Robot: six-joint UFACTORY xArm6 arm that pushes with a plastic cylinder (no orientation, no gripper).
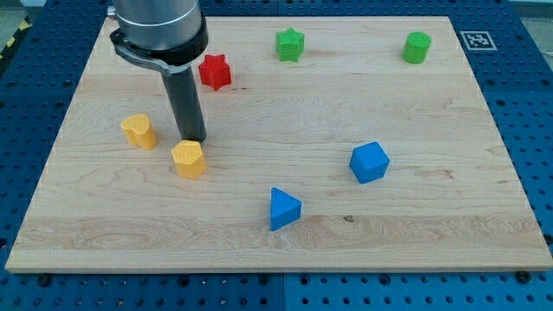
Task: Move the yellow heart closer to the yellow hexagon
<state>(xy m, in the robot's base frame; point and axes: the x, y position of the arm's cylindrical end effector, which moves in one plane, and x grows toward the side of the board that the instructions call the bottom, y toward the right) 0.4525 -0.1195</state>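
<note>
The yellow heart [138, 131] lies at the view's left on the wooden board [432, 250]. The yellow hexagon [187, 159] lies a little to its lower right, a short gap between them. My tip [193, 140] stands just above the hexagon's top edge, to the right of the heart, close to or touching the hexagon. The dark rod rises from there to the arm's grey body at the view's top left.
A red star [214, 71] lies right of the rod near the top. A green star [290, 45] and a green cylinder [416, 47] lie along the top. A blue cube [370, 161] and a blue triangle [283, 208] lie at the centre right.
</note>
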